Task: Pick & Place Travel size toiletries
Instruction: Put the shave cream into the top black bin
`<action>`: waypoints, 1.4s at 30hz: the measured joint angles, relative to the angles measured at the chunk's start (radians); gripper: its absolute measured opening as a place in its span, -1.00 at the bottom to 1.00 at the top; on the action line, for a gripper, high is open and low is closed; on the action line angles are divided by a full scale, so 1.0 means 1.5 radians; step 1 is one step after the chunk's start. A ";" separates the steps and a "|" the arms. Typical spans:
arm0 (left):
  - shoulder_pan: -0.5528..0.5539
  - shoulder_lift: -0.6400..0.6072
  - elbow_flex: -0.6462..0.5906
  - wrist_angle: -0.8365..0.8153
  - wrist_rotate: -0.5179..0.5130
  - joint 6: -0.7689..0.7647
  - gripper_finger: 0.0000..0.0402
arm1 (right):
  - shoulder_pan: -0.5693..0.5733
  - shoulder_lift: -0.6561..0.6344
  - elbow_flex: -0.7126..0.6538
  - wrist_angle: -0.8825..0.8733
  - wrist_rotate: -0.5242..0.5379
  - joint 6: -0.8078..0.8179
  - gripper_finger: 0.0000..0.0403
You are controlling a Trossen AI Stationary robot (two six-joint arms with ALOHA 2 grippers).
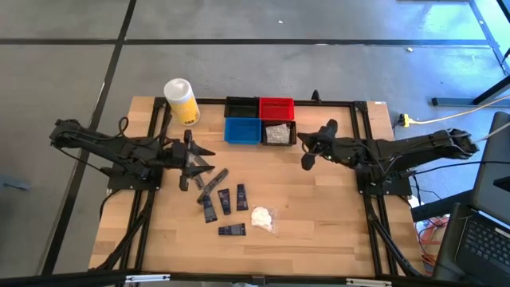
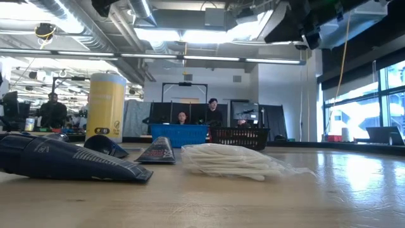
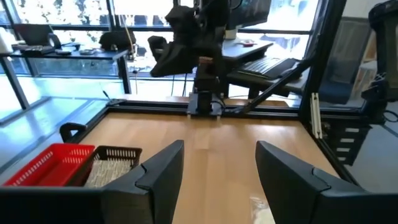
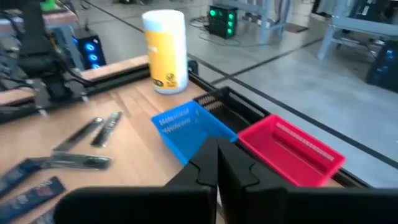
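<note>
Dark tubes (image 1: 224,199) and a white wad (image 1: 263,218) lie loose at lower centre of the table (image 1: 319,215), awaiting sorting, the left gripper (image 1: 188,168) beside them, fingers parted and empty, the right gripper (image 1: 307,151), fingers clenched on nothing, by the black bin (image 1: 278,134) holding packets.

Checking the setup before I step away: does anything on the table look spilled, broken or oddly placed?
Nothing looks spilled or broken. The dark tubes lie scattered at different angles on the table beside the white wad, loose rather than sorted. The yellow container stands upright, and the bins sit squarely together.
</note>
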 joint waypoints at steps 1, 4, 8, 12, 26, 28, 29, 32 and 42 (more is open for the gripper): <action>0.000 -0.002 0.000 -0.003 -0.003 -0.001 -0.02 | 0.004 0.000 0.000 0.011 -0.006 -0.001 -1.00; 0.000 -0.008 0.000 -0.003 -0.011 -0.008 -0.02 | 0.015 0.000 0.000 0.060 -0.057 -0.019 -0.97; 0.000 -0.007 0.000 -0.003 -0.012 -0.006 -0.02 | 0.032 0.000 0.000 0.147 -0.146 -0.054 -0.92; 0.000 -0.007 0.000 -0.003 -0.012 -0.007 -0.02 | 0.044 0.000 0.000 0.227 -0.188 -0.100 -0.88; 0.000 0.000 0.000 -0.003 0.002 -0.058 -0.02 | 0.073 0.004 0.000 0.135 -0.182 -0.116 -0.96; 0.000 0.007 0.000 0.005 0.007 -0.063 -0.02 | 0.074 0.004 0.000 0.061 -0.143 -0.097 -0.97; 0.000 0.012 0.000 0.014 0.006 -0.066 -0.02 | 0.074 0.004 0.000 0.028 -0.118 -0.088 -0.96; 0.000 0.025 0.000 0.074 0.005 -0.051 -0.02 | 0.067 -0.001 0.000 -0.040 -0.038 -0.080 -0.95; 0.017 0.083 0.000 0.122 0.004 -0.015 -0.02 | -0.024 -0.022 0.000 -0.106 0.019 -0.131 -0.99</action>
